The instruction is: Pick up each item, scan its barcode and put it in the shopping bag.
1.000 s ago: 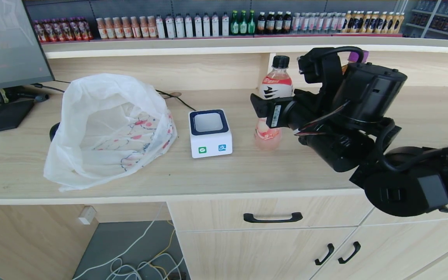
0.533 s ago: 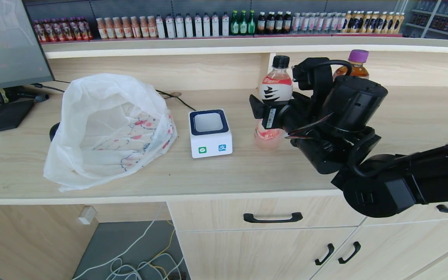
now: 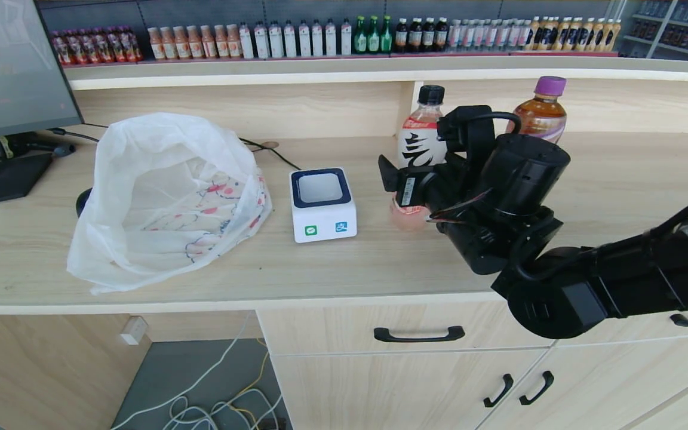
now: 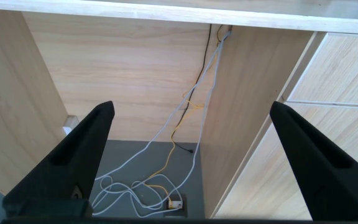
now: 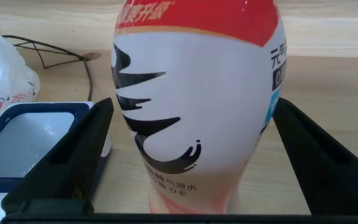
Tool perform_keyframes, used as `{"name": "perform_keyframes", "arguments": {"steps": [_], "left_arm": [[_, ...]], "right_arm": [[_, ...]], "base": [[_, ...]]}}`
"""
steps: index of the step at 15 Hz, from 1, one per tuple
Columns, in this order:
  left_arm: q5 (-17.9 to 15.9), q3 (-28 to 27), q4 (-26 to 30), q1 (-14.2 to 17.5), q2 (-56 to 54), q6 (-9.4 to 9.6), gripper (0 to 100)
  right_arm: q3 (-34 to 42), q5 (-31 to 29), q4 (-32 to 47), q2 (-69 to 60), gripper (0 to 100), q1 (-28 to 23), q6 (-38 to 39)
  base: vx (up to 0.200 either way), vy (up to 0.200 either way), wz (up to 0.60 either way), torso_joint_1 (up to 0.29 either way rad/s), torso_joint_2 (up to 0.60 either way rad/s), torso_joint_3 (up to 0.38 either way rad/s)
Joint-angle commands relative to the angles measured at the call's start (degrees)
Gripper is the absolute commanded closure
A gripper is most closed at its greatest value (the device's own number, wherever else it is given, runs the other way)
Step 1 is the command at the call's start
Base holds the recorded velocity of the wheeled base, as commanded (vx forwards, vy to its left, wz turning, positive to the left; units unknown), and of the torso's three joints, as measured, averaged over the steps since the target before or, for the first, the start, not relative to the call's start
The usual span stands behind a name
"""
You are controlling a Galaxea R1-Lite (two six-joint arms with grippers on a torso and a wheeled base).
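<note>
A pink drink bottle [image 3: 421,140] with a black cap and a white label stands upright on the counter, right of the scanner. My right gripper [image 3: 417,182] is at its lower half. In the right wrist view the bottle [image 5: 197,106] stands between the two fingers [image 5: 61,168], which are spread wide with a gap on each side, so the right gripper [image 5: 193,109] is open. A brown tea bottle [image 3: 540,113] with a purple cap stands behind my right arm. My left gripper [image 4: 191,109] hangs open below the counter, holding nothing.
A white scanner box [image 3: 322,203] sits mid-counter, with the open white shopping bag [image 3: 165,197] to its left. A monitor [image 3: 12,65] and cables stand at the far left. Bottles line the back shelf [image 3: 344,39]. Drawers and loose floor cables [image 4: 160,186] lie under the counter.
My right arm has swung left and lower in the head view, uncovering the brown tea bottle behind it. The gripper has closed in around the pink bottle's lower half.
</note>
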Motion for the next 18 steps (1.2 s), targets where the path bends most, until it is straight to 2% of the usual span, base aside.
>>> {"name": "perform_keyframes", "arguments": {"steps": [1, 4, 14, 15, 18], "left_arm": [[0.0, 0.0, 0.0, 0.0, 0.0, -0.01, 0], [0.0, 0.0, 0.0, 0.0, 0.0, -0.01, 0], [0.0, 0.0, 0.0, 0.0, 0.0, -0.01, 0], [0.0, 0.0, 0.0, 0.0, 0.0, -0.01, 0], [0.0, 0.0, 0.0, 0.0, 0.0, -0.01, 0]], "right_arm": [[-0.1, 0.0, -0.2, 0.7, 0, 0.0, -0.1], [-0.1, 0.0, -2.4, 1.7, 0, -0.1, -0.1], [-2.9, -0.2, -2.5, 3.1, 0, -0.1, -0.7], [-2.9, -0.2, -2.5, 3.1, 100, -0.2, -0.7], [-2.9, -0.2, -2.6, 3.1, 100, -0.3, -0.5]], "base": [[0.0, 0.0, 0.0, 0.0, 0.0, 0.0], [0.0, 0.0, 0.0, 0.0, 0.0, 0.0], [0.0, 0.0, 0.0, 0.0, 0.0, 0.0], [0.0, 0.0, 0.0, 0.0, 0.0, 0.0], [0.0, 0.0, 0.0, 0.0, 0.0, 0.0]]}}
